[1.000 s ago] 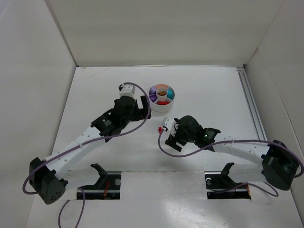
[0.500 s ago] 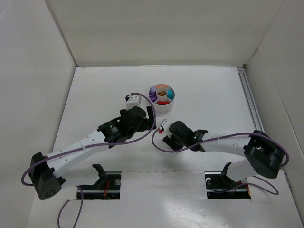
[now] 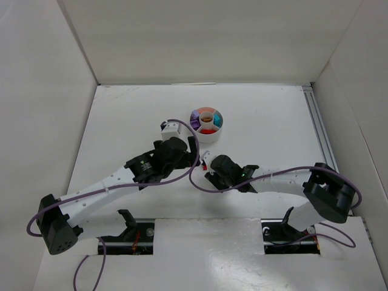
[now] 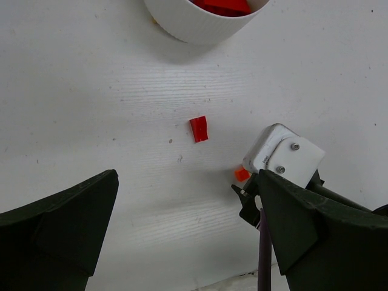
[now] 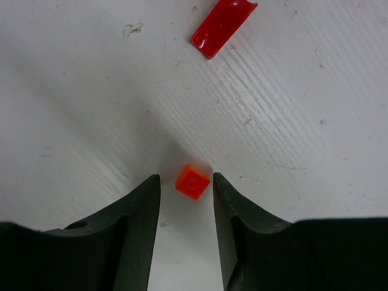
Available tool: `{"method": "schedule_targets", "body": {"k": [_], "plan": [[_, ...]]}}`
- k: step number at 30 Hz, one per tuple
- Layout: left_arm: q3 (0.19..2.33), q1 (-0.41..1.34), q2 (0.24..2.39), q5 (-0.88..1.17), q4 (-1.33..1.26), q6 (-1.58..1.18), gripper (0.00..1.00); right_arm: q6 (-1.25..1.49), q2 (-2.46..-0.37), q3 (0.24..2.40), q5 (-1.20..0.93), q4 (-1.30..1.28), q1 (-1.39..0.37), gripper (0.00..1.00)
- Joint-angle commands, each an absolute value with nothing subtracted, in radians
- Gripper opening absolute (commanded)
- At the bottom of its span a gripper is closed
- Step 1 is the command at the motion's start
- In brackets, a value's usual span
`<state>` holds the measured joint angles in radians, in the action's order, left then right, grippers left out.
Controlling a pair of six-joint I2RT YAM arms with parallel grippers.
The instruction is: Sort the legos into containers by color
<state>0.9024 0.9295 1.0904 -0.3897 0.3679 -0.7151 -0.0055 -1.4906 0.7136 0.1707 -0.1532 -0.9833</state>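
The round white dish (image 3: 207, 132) stands mid-table, with purple, orange, teal and red pieces in its compartments; its near wall (image 4: 200, 24) shows in the left wrist view with red pieces (image 4: 221, 6) inside. A tiny orange brick (image 5: 193, 181) lies on the table between the fingers of my right gripper (image 5: 186, 176), which is open with small gaps on both sides. A flat red piece (image 5: 223, 25) lies just beyond it, toward the dish. My left gripper (image 4: 188, 176) is open wide and empty, hovering over the red piece (image 4: 199, 129) and the orange brick (image 4: 242, 174).
The two grippers sit close together just in front of the dish, the left gripper (image 3: 193, 157) beside the right gripper (image 3: 207, 163). The right wrist's white camera housing (image 4: 282, 154) lies under the left gripper's right finger. White walls enclose the table.
My right gripper has moved down, bringing its fingers either side of the orange brick. My left arm moved back a little toward me, then held.
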Motion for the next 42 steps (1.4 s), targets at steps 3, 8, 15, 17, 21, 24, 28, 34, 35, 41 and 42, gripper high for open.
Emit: {"method": "schedule_targets", "body": {"k": [3, 8, 15, 17, 21, 24, 28, 34, 35, 41, 42], "plan": [[0.894, 0.934, 1.066, -0.397, 0.377, -0.721, 1.0, 0.049, -1.493, 0.738, 0.202, -0.146, -0.991, 0.43], [0.894, 0.934, 1.066, -0.397, 0.377, -0.721, 1.0, 0.058, -1.493, 0.729, 0.212, -0.155, -0.991, 0.36], [0.894, 0.934, 1.066, -0.425, 0.396, -0.721, 0.99, 0.032, -1.448, 0.718, 0.212, -0.144, -0.991, 0.22], [0.894, 0.934, 1.066, -0.416, 0.396, -0.71, 1.0, -0.02, -1.439, 0.718, 0.212, -0.115, -0.991, 0.18], [0.871, 0.934, 1.057, -0.393, 0.364, -0.701, 1.0, -0.138, -1.385, 0.745, 0.212, -0.115, -0.991, 0.12], [0.871, 0.934, 1.048, -0.406, 0.364, -0.69, 1.0, -0.213, -1.338, 0.791, 0.232, -0.115, -0.991, 0.12], [0.859, 0.904, 1.039, -0.407, 0.341, -0.681, 1.0, -0.352, -1.316, 0.896, 0.186, -0.115, -0.899, 0.13], [0.83, 0.767, 1.081, -0.314, 0.311, -0.663, 1.0, -0.485, -1.405, 1.127, -0.015, -0.115, -0.701, 0.15], [0.83, 0.755, 1.092, -0.314, 0.311, -0.663, 1.0, -0.508, -1.452, 1.193, -0.037, -0.115, -0.652, 0.15], [0.821, 0.663, 1.163, -0.25, 0.256, -0.634, 1.0, -0.528, -1.659, 1.422, -0.218, -0.115, -0.522, 0.15], [0.821, 0.654, 1.163, -0.241, 0.256, -0.634, 1.0, -0.528, -1.692, 1.452, -0.241, -0.115, -0.5, 0.15]]}}
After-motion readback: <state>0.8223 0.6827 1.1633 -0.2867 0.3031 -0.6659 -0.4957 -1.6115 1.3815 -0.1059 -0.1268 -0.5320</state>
